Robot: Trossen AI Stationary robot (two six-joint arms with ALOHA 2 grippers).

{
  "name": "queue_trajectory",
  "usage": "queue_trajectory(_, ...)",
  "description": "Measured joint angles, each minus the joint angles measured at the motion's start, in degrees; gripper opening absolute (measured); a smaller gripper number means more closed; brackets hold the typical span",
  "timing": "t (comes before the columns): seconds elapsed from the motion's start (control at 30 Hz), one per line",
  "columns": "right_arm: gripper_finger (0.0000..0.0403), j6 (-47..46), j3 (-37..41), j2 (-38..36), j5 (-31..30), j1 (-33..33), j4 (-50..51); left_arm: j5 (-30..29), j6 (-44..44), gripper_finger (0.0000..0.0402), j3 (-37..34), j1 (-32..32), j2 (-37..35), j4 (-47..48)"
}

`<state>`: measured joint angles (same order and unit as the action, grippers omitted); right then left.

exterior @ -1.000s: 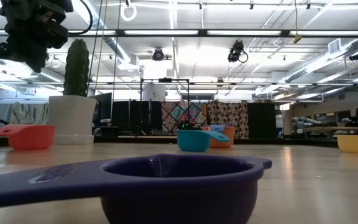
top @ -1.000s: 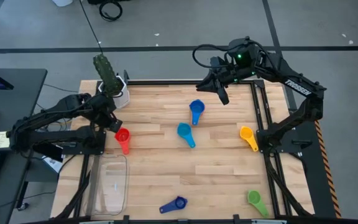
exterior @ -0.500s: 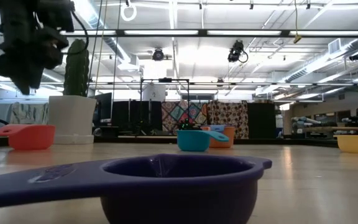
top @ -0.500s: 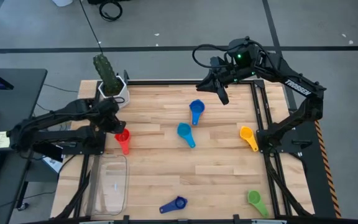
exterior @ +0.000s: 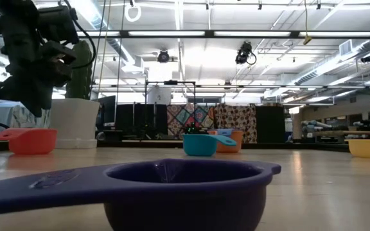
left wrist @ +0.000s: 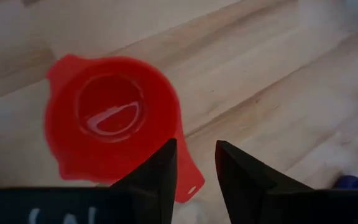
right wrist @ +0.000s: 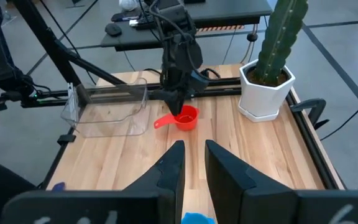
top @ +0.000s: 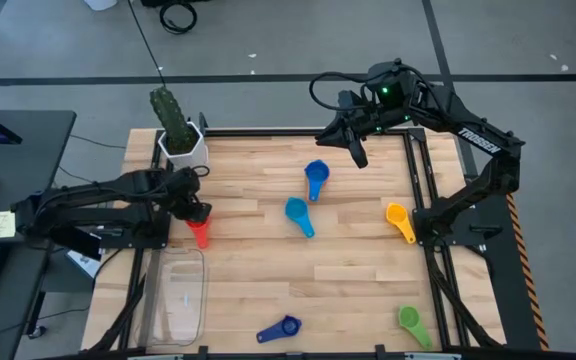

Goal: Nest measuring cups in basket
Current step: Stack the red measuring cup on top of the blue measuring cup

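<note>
The red measuring cup (left wrist: pixel 110 134) sits bowl-up on the wood near the table's left edge, its handle (top: pixel 201 238) pointing toward the near edge. My left gripper (top: pixel 197 211) hangs open just above it, fingers pointing down on either side of the handle (left wrist: pixel 189 182) without touching it. In the low view this gripper (exterior: pixel 34 106) is clear of the cup (exterior: pixel 28 140). The clear basket (top: pixel 178 295) lies at the near left corner. My right gripper (top: pixel 357 157) waits above the far edge, narrowly open.
Other cups lie apart on the table: blue (top: pixel 315 178), light blue (top: pixel 297 215), yellow (top: pixel 399 220), green (top: pixel 411 322) and dark blue (top: pixel 280 329), the last near the near edge. A white pot with a cactus (top: pixel 180 140) stands at the far left corner.
My left gripper has moved from beside the cactus pot toward the near edge and the right, and has come down over the red cup. The cup itself has not moved.
</note>
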<state>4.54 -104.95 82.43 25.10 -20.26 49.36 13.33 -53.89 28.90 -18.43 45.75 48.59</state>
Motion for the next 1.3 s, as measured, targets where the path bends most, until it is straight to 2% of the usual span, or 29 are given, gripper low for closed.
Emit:
queue_trajectory(0.3, 0.0067, 0.1, 0.0, 0.0, -0.1, 0.0, 0.0, -1.4, -1.0, 0.0114, -2.3, 3.9, 3.8, -3.3)
queue_trajectory(0.8, 0.0067, 0.1, 0.0, 0.0, -1.6, 0.0, -0.3, -7.6, -0.9, 0.0111, -2.2, 7.5, 16.1, -8.5)
queue_trajectory(1.03, 0.0067, 0.1, 0.0, 0.0, -1.8, 0.0, -0.3, -7.7, -0.9, 0.0047, -1.9, 7.4, 19.0, -9.4)
queue_trajectory(1.1, 0.0066, 0.2, 0.0, 0.0, -2.5, 0.0, -0.3, -7.7, -0.8, 0.0043, -1.6, 7.4, 19.0, -9.2)
queue_trajectory(1.23, 0.0059, 0.2, 0.0, -0.6, -4.2, 0.0, 0.5, -5.1, 1.0, 0.0016, 2.7, 7.3, 19.1, -7.0)
queue_trajectory(1.3, 0.0054, 0.2, 0.0, -1.2, -4.6, 0.0, 1.0, -5.0, 3.5, 0.0016, 5.5, 7.4, 19.2, -5.9)
